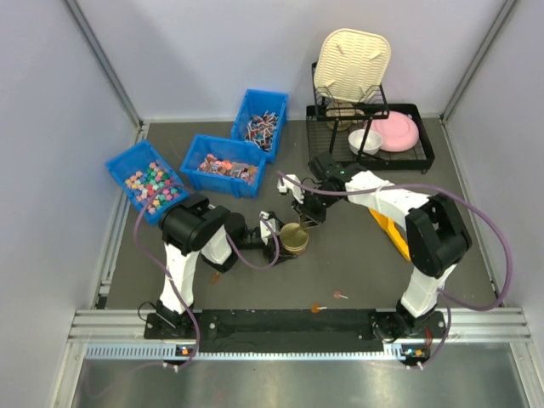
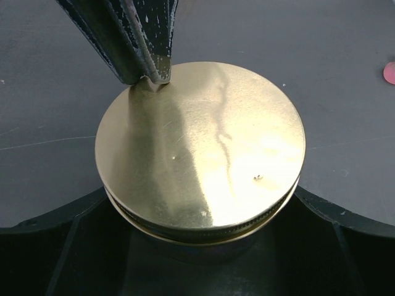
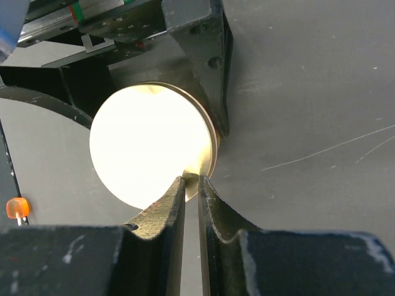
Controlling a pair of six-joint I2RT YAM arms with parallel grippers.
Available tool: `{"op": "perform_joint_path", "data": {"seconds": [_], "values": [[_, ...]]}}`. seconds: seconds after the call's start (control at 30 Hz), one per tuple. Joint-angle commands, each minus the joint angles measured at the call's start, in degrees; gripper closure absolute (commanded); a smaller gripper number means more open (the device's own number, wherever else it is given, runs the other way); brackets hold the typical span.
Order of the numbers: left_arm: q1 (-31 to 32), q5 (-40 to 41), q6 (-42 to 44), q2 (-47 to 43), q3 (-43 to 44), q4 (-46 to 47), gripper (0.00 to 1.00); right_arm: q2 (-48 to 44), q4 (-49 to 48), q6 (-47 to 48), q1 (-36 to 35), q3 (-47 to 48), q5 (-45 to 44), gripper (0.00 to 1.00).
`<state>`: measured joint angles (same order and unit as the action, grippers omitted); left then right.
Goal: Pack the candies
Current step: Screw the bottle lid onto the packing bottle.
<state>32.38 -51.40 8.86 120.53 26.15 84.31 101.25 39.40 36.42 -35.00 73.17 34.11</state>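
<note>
The left gripper (image 1: pixel 280 240) clasps the jar (image 2: pixel 203 231), its contents hidden under the gold lid (image 2: pixel 203 148) – the right gripper (image 3: pixel 191 185), fingers nearly together, touches the lid's rim – while the candies (image 1: pixel 223 167) lie well apart in a blue bin (image 1: pixel 208 138).

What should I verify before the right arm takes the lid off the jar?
1. The lid sits flat on the jar: ok.
2. The right gripper pinches the lid's rim: not ok, it only touches it.
3. The left gripper flanks the jar; firm hold: cannot tell.
4. The jar's contents: cannot tell, the lid hides them.
5. No loose sweets on the table: not ok, two lie near its front edge.
</note>
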Motion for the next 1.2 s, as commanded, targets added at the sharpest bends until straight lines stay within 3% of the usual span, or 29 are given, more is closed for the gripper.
{"op": "perform_joint_path", "data": {"seconds": [0.0,0.83,1.17], "values": [[-0.9,3.6,-1.3,2.6,0.0,13.0,0.33,1.1,11.1,1.1,-1.2,-4.5,2.6,0.89],[-0.8,3.7,-1.5,2.6,0.1,13.0,0.33,-1.8,13.3,0.6,-5.4,-8.5,2.7,0.88],[-0.8,3.7,-1.5,2.6,0.2,12.9,0.33,-7.3,13.6,0.2,-2.8,-0.4,0.3,0.78]]}}
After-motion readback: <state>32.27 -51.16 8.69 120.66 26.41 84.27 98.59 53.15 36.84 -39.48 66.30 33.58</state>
